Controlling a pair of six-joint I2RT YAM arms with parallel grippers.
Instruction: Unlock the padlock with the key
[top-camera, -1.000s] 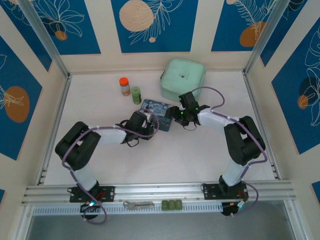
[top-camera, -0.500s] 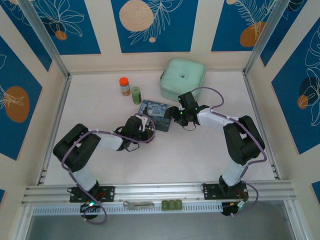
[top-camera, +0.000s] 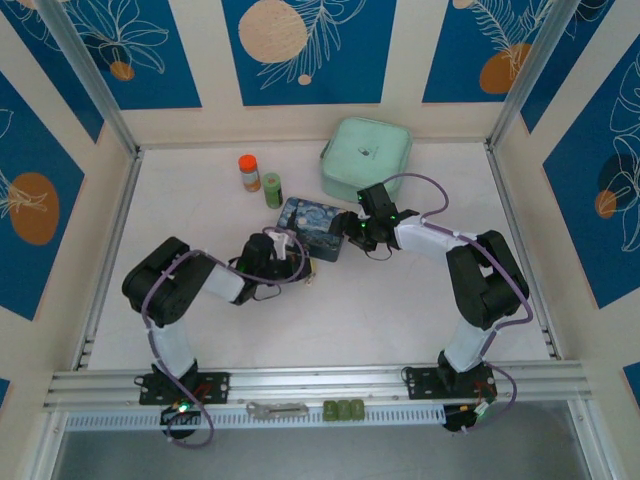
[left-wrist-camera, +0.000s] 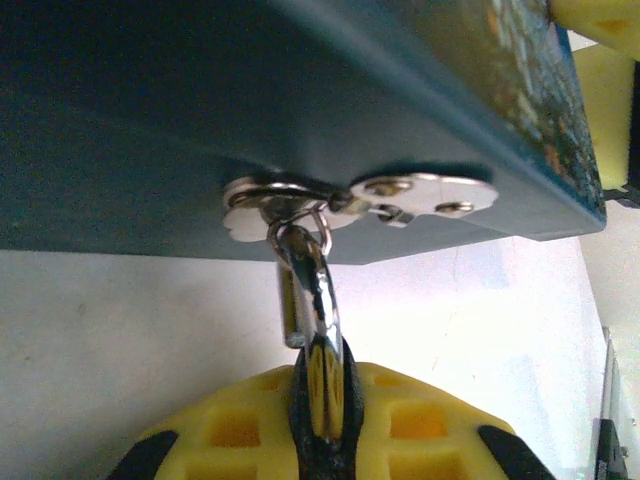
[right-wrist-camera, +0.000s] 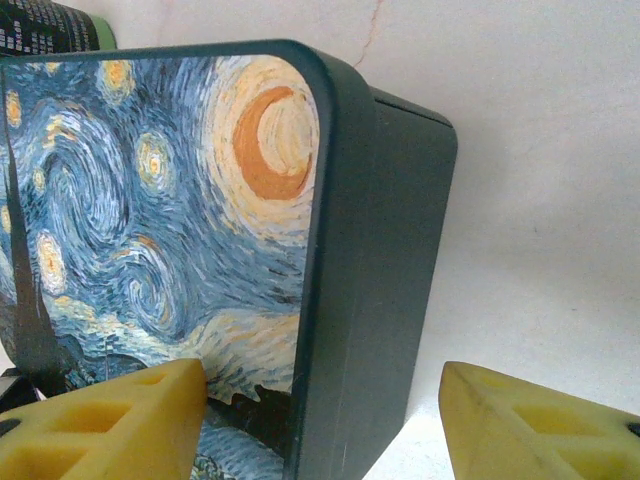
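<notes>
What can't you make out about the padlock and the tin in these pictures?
Padlock body and keyhole, left wrist view: hidden between the left gripper's yellow pads, so whether the key is in cannot be told.
Padlock, top view: too small, under the left wrist.
Tin, right wrist view: cut off by the left and bottom edges.

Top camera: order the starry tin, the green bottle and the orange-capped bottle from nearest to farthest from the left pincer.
1. Starry tin, just beyond the left pincer.
2. Green bottle, farther back, left of the tin.
3. Orange-capped bottle, farthest back left.
</notes>
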